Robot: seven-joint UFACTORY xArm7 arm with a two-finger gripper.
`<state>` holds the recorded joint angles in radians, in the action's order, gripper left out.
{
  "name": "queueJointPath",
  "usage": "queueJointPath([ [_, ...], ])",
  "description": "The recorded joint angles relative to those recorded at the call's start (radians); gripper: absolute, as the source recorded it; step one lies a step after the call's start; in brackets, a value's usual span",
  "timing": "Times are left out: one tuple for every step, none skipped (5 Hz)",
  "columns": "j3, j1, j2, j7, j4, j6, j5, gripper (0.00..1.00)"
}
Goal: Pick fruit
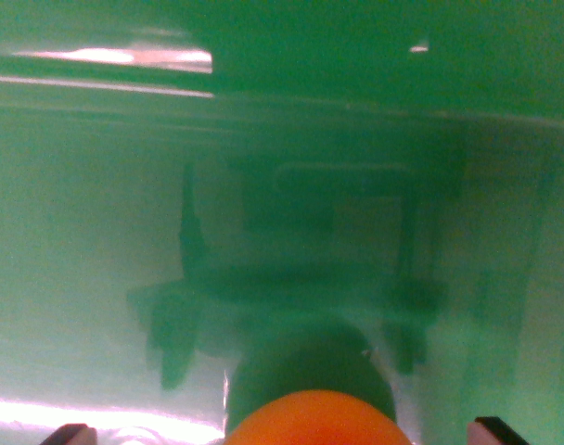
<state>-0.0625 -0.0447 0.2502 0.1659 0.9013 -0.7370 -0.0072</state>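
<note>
Orange fruit (317, 422) at bottom centre of frame, rounded top only, rest cut off. Sits between the two dark fingertips (70, 434) at the bottom corners; gripper (284, 436) set wide, contact not visible, so grasp can't be confirmed. Likely light, firm, smooth skin, slightly slippery; take it across the widest part. Glossy green surface (96, 278) all round, hard, reflective, glare streaks upper left and lower left.

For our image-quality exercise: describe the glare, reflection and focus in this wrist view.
Wrist view: pink-white glare streaks top left and bottom left on the glossy green surface; a dark, smeared reflection of the arm at centre; the orange fruit at the bottom edge is soft, cropped; gripper fingertips barely show.
</note>
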Motion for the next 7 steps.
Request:
queueJointPath([
  [-0.001, -0.0012, 0.005, 0.004, -0.020, 0.025, -0.0004, 0.00],
  [-0.001, -0.0012, 0.005, 0.004, -0.020, 0.025, -0.0004, 0.00],
  [-0.002, -0.0020, 0.009, 0.007, -0.036, 0.044, -0.0007, 0.00],
  [-0.002, -0.0020, 0.009, 0.007, -0.036, 0.044, -0.0007, 0.00],
  [-0.002, -0.0027, 0.012, 0.010, -0.048, 0.058, -0.0009, 0.00],
  [-0.002, -0.0027, 0.012, 0.010, -0.048, 0.058, -0.0009, 0.00],
  [-0.003, -0.0031, 0.013, 0.011, -0.054, 0.066, -0.0010, 0.00],
])
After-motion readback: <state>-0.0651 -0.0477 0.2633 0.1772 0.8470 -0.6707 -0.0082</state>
